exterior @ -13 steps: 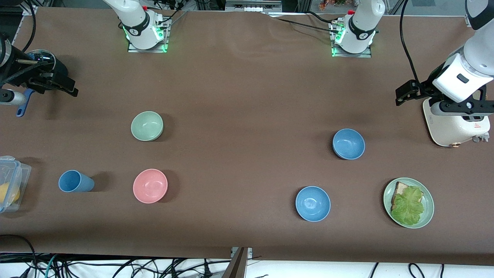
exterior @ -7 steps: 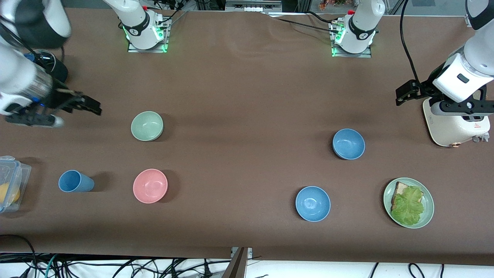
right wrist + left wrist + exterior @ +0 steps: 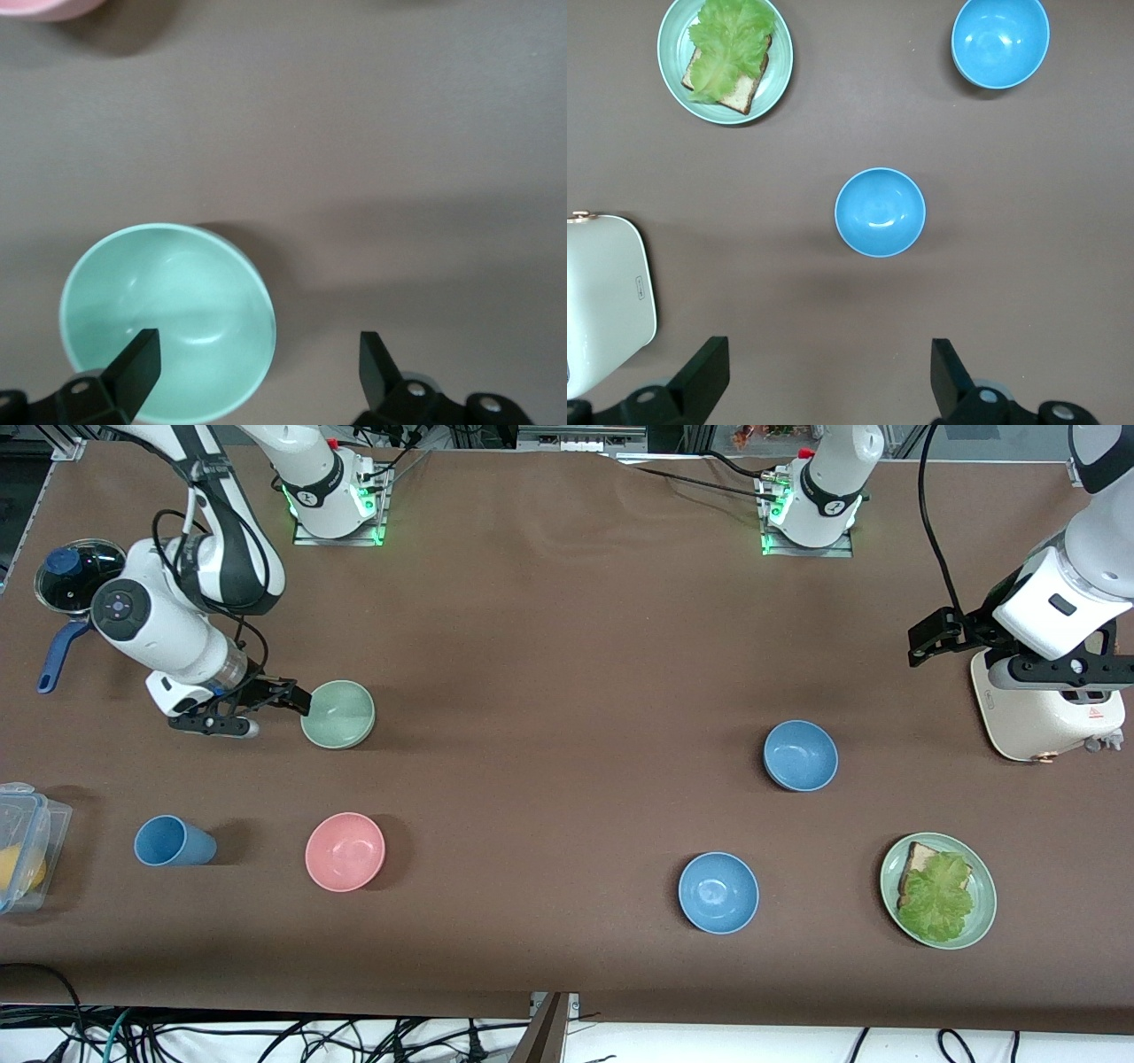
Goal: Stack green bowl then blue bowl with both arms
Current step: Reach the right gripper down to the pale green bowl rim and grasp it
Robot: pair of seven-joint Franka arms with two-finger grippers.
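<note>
Two spread right fingers (image 3: pixel 133 367) straddle the green bowl (image 3: pixel 337 714) rim; left gripper (image 3: pixel 824 376) waits, spread

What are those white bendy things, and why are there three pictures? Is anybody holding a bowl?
Those are two robot arms with pinching grippers. The big picture looks down at the table from across it. The two small pictures come from cameras on each arm's wrist.

The right gripper is open at the green bowl; in its wrist picture one finger is over the bowl's inside. Nothing is held yet. The left gripper is open too and waits up beside a white toaster, looking down at the blue bowl.

Also on the table: another blue bowl, a pink bowl, a blue cup and a plate with bread and lettuce.
</note>
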